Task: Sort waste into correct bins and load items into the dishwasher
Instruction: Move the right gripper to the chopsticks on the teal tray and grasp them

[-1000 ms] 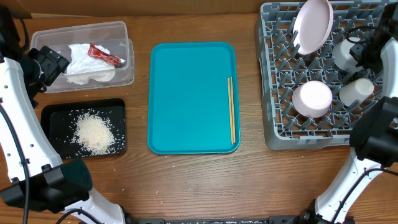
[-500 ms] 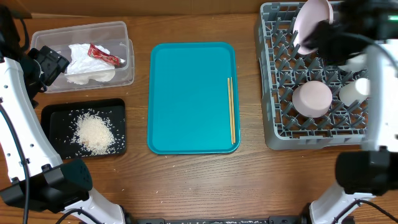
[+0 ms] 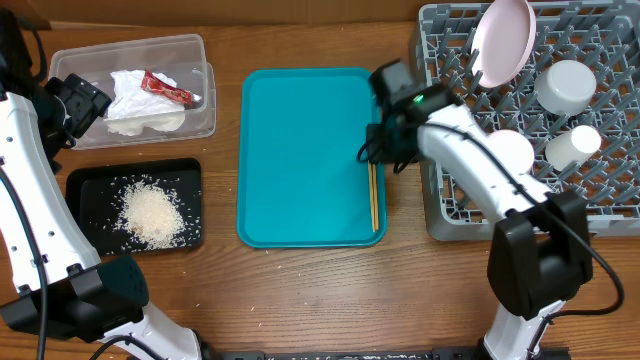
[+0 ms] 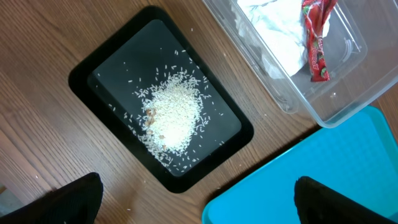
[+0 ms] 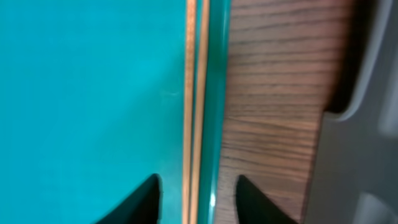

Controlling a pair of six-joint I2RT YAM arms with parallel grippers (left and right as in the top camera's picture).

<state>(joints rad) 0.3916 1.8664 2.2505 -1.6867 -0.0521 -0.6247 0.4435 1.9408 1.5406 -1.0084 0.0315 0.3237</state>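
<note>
The right arm (image 3: 455,135) had swung out of the rack (image 3: 600,40) and across to the right edge of the teal tray (image 3: 300,150). A second before, it was deep in the rack's far corner beside a small pale piece (image 3: 567,85). That piece now stood free among the pegs, so that load looked finished.

The right jaws were apart and low over the chopsticks (image 3: 373,190). In the wrist view the two sticks (image 5: 194,93) ran side by side between the dark fingertips (image 5: 146,199), tight against the tray's raised rim. Nothing was gripped yet.

The left jaws were spread wide and idle, as before, hanging above the black tray (image 4: 87,68) of rice (image 4: 171,115).

For the task, this left little to do. The napkin (image 3: 130,95) and wrapper (image 3: 167,90) lay in the tub (image 3: 200,125), and the rice sat in its tray. The plate (image 3: 503,38), bowl (image 3: 515,150) and cup (image 3: 573,145) were all in the rack. The chopsticks were the only item outside it, and seemingly the next pick. The rim so close beside them could make closing on both sticks awkward.
</note>
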